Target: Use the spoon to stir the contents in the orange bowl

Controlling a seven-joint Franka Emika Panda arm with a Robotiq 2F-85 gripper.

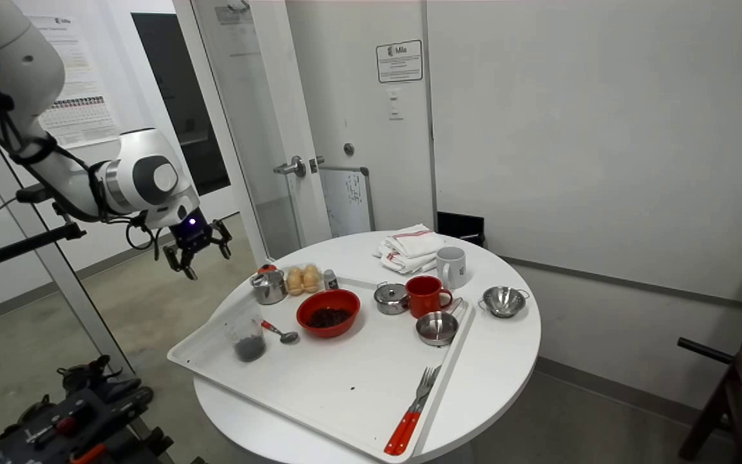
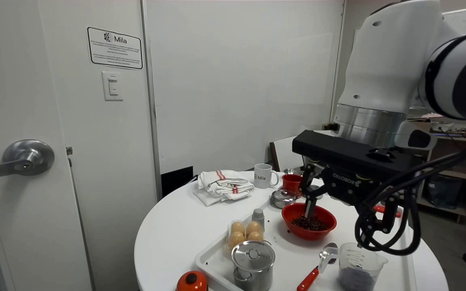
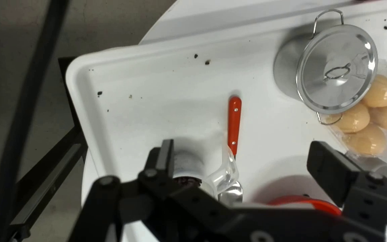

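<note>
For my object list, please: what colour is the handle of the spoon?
The spoon handle is orange-red; it shows best in the wrist view.

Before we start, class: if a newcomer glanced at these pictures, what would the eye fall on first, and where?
Probably the big white robot arm, filling the right of an exterior view, its black gripper open and holding nothing. Next comes the orange bowl with dark bits inside, vivid on the white tray. Then the red-handled spoon, lying on the tray with its head between the bowl and the clear measuring cup.
</note>
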